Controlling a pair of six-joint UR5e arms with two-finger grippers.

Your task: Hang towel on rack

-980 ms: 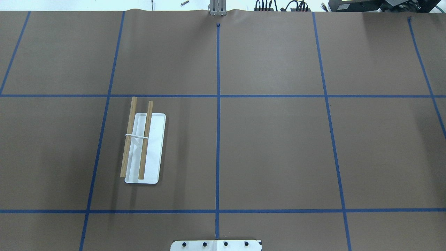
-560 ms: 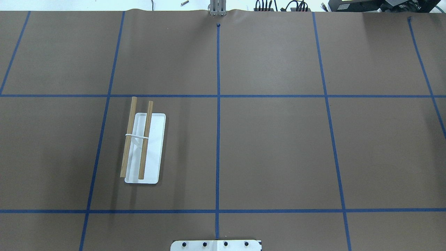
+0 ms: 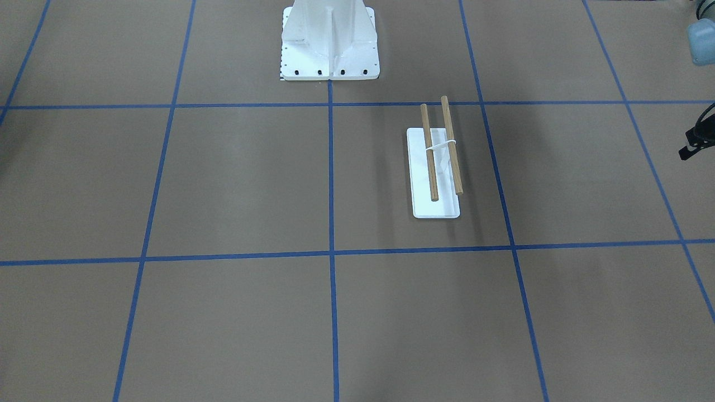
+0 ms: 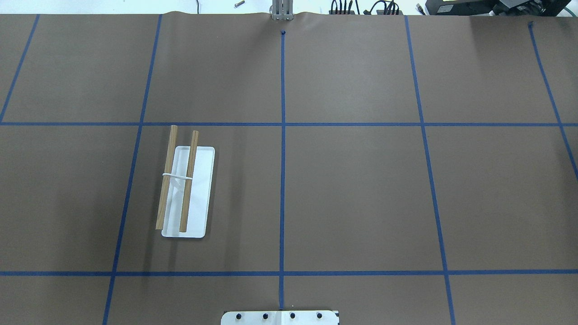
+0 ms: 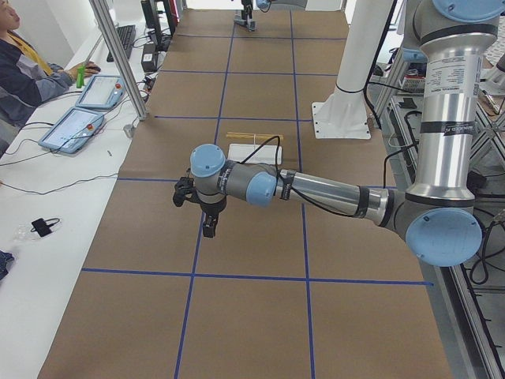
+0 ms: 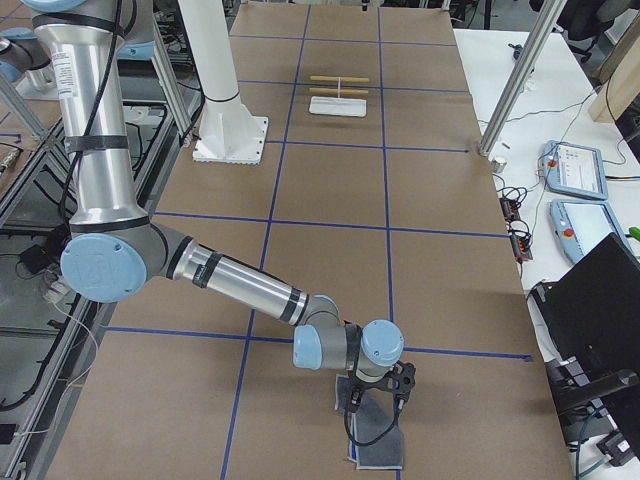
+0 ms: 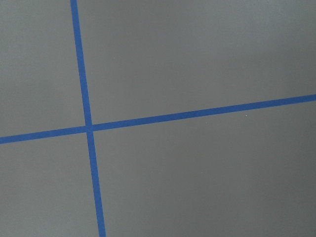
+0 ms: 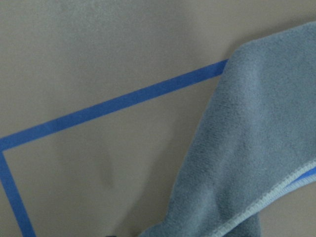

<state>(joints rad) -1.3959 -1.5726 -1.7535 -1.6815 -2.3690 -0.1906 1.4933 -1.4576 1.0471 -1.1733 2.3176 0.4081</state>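
Observation:
The rack [image 4: 185,189] has a flat white base and two wooden dowels, and stands on my left half of the table; it also shows in the front view [image 3: 435,167]. The dark grey towel [image 6: 376,432] lies rumpled at the table's far right end, and its fuzzy folded edge fills the right wrist view [image 8: 247,163]. My right gripper [image 6: 374,404] is right over the towel; it is wide open; I cannot tell whether it is starting to close. My left gripper [image 5: 207,229] hovers over bare table well left of the rack; it is open.
The white bolted pedestal [image 3: 329,39] stands at the robot's base. Blue tape lines [image 7: 89,129] grid the brown table cover. An operator [image 5: 24,63] and tablets [image 5: 75,126] are on the side bench. An aluminium post [image 6: 510,90] stands at the table's edge.

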